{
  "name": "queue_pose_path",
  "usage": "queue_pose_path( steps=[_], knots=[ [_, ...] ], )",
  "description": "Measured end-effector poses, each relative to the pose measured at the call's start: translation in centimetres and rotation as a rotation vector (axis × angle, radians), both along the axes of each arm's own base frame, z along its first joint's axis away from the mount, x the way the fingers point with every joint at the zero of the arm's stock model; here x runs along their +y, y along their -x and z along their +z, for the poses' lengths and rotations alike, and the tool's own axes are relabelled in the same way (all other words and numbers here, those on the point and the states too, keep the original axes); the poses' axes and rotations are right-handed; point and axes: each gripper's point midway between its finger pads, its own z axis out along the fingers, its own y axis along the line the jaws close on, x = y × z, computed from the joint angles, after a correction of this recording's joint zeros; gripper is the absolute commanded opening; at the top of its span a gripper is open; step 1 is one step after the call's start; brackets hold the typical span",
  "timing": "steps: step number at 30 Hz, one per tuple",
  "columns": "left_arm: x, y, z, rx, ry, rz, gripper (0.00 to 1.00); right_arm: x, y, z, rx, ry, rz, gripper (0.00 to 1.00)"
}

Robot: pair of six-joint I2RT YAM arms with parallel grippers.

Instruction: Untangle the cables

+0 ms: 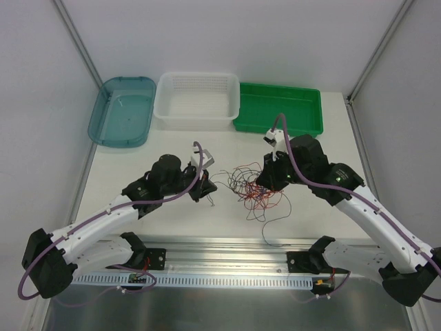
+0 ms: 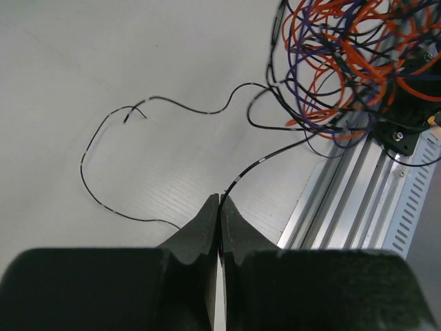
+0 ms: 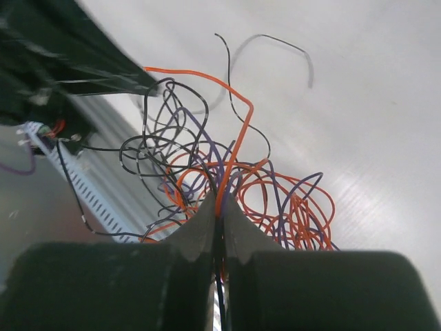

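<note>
Found a matte white tabletop point(image 1: 138, 172) with a faint ribbed grain, closed in by plain white wall panels point(image 1: 227, 34) and grey metal corner posts point(image 1: 76, 41). Saw a white perforated plastic basket point(image 1: 198, 103) standing at the far edge. Saw a translucent teal oval tray point(image 1: 127, 114) just beside the basket on its left and a bright green rectangular tray point(image 1: 279, 110) close against its right side. Saw a ribbed aluminium rail point(image 1: 227, 258) well in front of the basket, running along the near edge. Found the cables point(image 1: 256, 192), a loose tangle of hair-thin orange-red, black and purple wires, hanging from the right gripper above the bare surface in front of the basket and off to its right, with a few curls straying toward the rail. Found the left gripper point(image 2: 220, 205) well above the table directly in front of the basket, jaws pressed together and pinching a single black strand with small white marks point(image 2: 262, 162). Traced that strand in a gentle curve from the fingertips to the heap. Noted a loose black wire end point(image 2: 103, 131) looping over the surface nearby. Found the right gripper point(image 3: 220, 210) in front of the basket's right corner, at the heap itself, jaws closed on an orange-red strand point(image 3: 238, 138) that rose out of the tips, with purple and black wires crowding the same pinch.
</note>
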Motion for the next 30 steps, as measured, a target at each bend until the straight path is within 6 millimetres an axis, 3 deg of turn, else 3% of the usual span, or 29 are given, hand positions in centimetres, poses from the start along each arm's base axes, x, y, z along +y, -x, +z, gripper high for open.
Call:
queue_pose_path(
  steps=[3, 7, 8, 11, 13, 21, 26, 29, 30],
  knots=[
    [1.0, 0.3, 1.1, -0.026, 0.037, 0.044, 0.00, -1.5, -1.2, -2.2, 0.008, 0.074, -0.105, 0.14],
    [2.4, 0.3, 3.4, -0.066, 0.111, 0.135, 0.00, -3.8, -2.3, -5.2, 0.044, 0.160, -0.250, 0.21],
    [2.7, 0.3, 4.0, -0.071, 0.131, 0.160, 0.00, -4.3, -2.4, -5.9, 0.054, 0.174, -0.276, 0.21],
    [3.4, 0.3, 5.0, -0.068, 0.172, 0.213, 0.00, -5.1, -2.6, -7.2, 0.075, 0.200, -0.324, 0.03],
    [3.9, 0.2, 5.0, -0.050, 0.179, 0.252, 0.00, -5.2, -2.6, -7.9, 0.089, 0.201, -0.344, 0.01],
    [6.7, 0.3, 3.2, 0.046, 0.094, 0.417, 0.00, -5.3, -3.4, -9.2, 0.111, 0.168, -0.424, 0.01],
    [8.8, -0.1, 4.8, 0.075, 0.072, 0.561, 0.00, -7.0, -5.3, -9.4, 0.165, 0.080, -0.566, 0.01],
    [11.3, -0.7, 6.3, 0.078, 0.058, 0.701, 0.00, -9.2, -6.0, -9.8, 0.202, 0.046, -0.673, 0.11],
    [12.3, -1.0, 6.9, 0.069, 0.055, 0.750, 0.00, -10.0, -6.1, -9.9, 0.208, 0.040, -0.705, 0.21]
  ],
)
